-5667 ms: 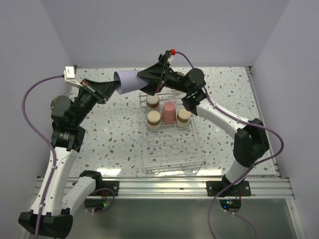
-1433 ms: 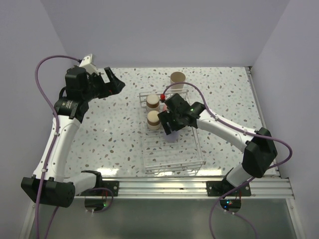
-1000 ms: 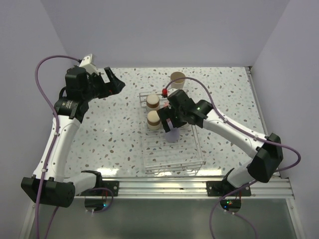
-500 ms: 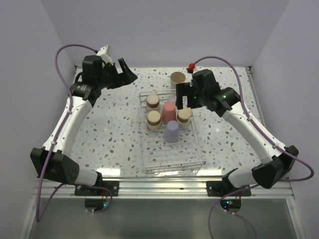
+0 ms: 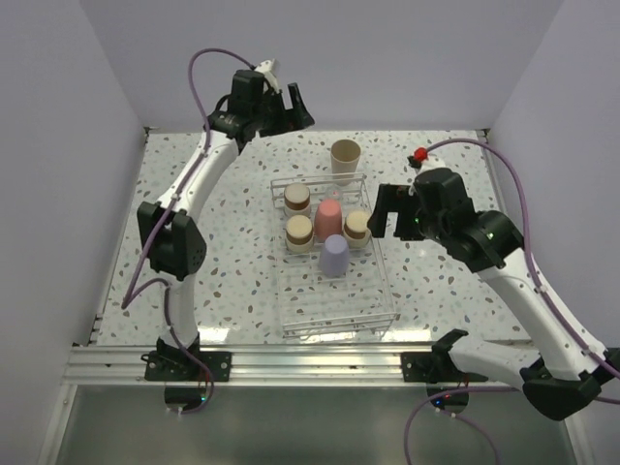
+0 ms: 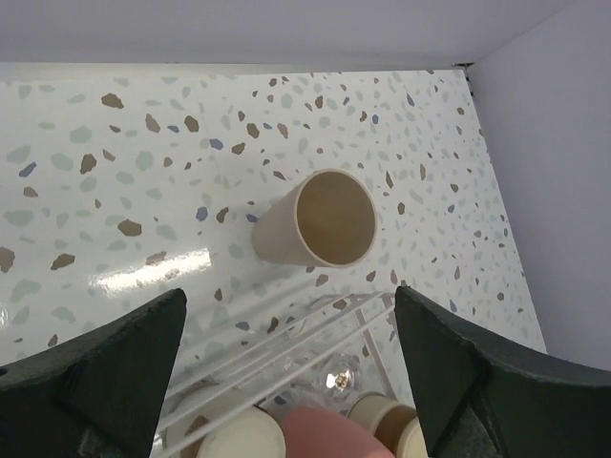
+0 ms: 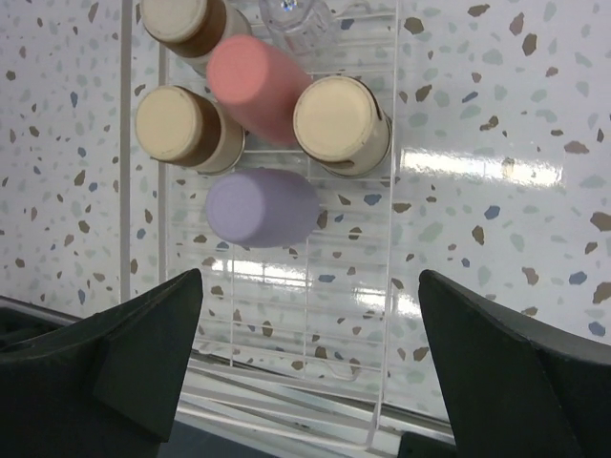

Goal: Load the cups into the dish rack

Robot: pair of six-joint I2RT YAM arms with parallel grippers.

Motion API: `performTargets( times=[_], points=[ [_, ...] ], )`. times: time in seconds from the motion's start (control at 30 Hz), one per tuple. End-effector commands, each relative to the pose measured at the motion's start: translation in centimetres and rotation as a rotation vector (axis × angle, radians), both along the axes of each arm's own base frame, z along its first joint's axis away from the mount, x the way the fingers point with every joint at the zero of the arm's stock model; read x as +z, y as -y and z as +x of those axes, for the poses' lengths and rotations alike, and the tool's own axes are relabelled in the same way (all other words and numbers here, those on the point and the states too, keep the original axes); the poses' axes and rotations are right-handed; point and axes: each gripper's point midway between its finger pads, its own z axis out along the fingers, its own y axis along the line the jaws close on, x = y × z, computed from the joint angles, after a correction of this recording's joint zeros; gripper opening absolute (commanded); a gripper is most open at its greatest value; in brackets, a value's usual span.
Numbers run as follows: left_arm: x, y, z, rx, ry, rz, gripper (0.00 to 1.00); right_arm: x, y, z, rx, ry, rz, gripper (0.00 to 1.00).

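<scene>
Both the left fingers (image 6: 105, 367) and the right fingers (image 7: 143, 339) gape empty. The left hover over the beige cup (image 6: 320, 221), upright on the tabletop (image 6: 105, 134) just beyond the far end of the dish rack (image 5: 339, 305). The right hang above the rack, where the lavender cup (image 7: 260, 207), coral-red cup (image 7: 256, 81) and three brown-grey cups (image 7: 341, 119) stand inverted.
</scene>
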Motion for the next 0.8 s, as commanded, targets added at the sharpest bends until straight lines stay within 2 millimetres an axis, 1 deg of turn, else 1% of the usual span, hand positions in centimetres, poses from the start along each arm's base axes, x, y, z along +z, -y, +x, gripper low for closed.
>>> performTargets(
  times=[0.0,0.03,0.07,0.1,0.13,0.17,0.2,0.27,0.33,0.4,0.47,0.5,0.57,0.67,0.7,0.77],
  points=[
    [0.9,1.1,2.3,-0.009,0.047,0.007,0.93,-0.6,2.1,-2.0,-0.081,-0.032,0.003,0.98],
    [-0.9,1.7,3.2,-0.015,0.029,0.008,0.93,-1.1,2.5,-2.5,-0.09,-0.05,-0.009,0.98],
    [-1.2,2.2,3.5,-0.023,0.03,-0.003,0.93,-1.0,2.9,-3.0,-0.099,-0.046,-0.003,0.98],
    [-2.3,2.9,4.0,-0.027,0.014,-0.014,0.93,-1.2,3.1,-3.3,-0.102,-0.053,-0.007,0.98],
    [-2.3,3.3,4.5,-0.033,0.035,-0.031,0.93,-1.3,3.6,-3.7,-0.109,-0.06,-0.019,0.98],
    [-2.7,3.8,4.7,-0.04,0.033,-0.041,0.93,-1.2,4.0,-3.8,-0.12,-0.056,-0.033,0.98],
    [-3.8,4.2,5.0,-0.043,0.021,-0.044,0.92,-0.8,4.4,-3.9,-0.129,-0.044,-0.036,0.98],
    [-4.3,5.2,5.4,-0.062,0.022,-0.077,0.91,-0.7,5.5,-4.2,-0.148,-0.042,-0.078,0.98],
    [-5.0,6.1,5.8,-0.083,0.029,-0.107,0.9,-0.4,6.1,-4.5,-0.154,-0.034,-0.097,0.98],
    [-5.8,7.0,5.8,-0.107,0.024,-0.122,0.89,-0.1,6.6,-4.5,-0.161,-0.025,-0.121,0.98],
    [-5.7,7.6,6.0,-0.121,0.045,-0.134,0.89,-0.1,6.9,-4.7,-0.158,-0.023,-0.141,0.98],
    [-6.3,8.2,5.9,-0.13,0.04,-0.133,0.88,-0.1,7.1,-4.6,-0.161,-0.019,-0.15,0.98],
    [-6.9,8.5,6.0,-0.13,0.036,-0.13,0.88,0.0,7.4,-4.6,-0.154,-0.016,-0.173,0.98],
    [-8.6,8.9,6.0,-0.126,0.012,-0.114,0.86,-0.1,7.3,-4.2,-0.141,-0.016,-0.2,0.98],
    [-9.5,9.0,5.9,-0.122,-0.004,-0.107,0.86,0.0,7.3,-4.1,-0.137,-0.015,-0.205,0.98],
    [-10.0,8.9,6.0,-0.114,-0.01,-0.101,0.85,-0.2,7.2,-3.9,-0.121,-0.016,-0.226,0.98]
  ],
)
